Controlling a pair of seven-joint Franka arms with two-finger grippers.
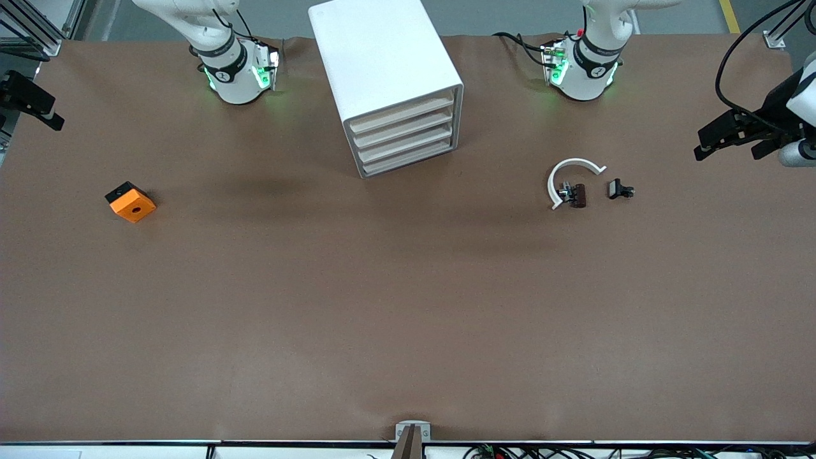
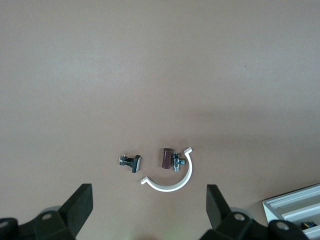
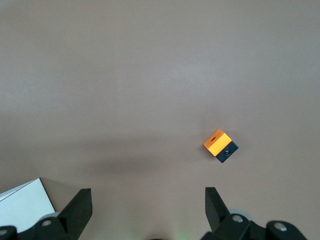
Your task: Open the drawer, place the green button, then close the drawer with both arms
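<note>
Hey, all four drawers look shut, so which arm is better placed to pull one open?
Probably left. The left claw, open, sees the drawer fronts at its view's edge; the right claw, also open, sees only a plain white side of the cabinet.

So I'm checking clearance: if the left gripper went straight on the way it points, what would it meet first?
Probably bare table: the open left gripper points down beside the white arc, though depth is unclear.
</note>
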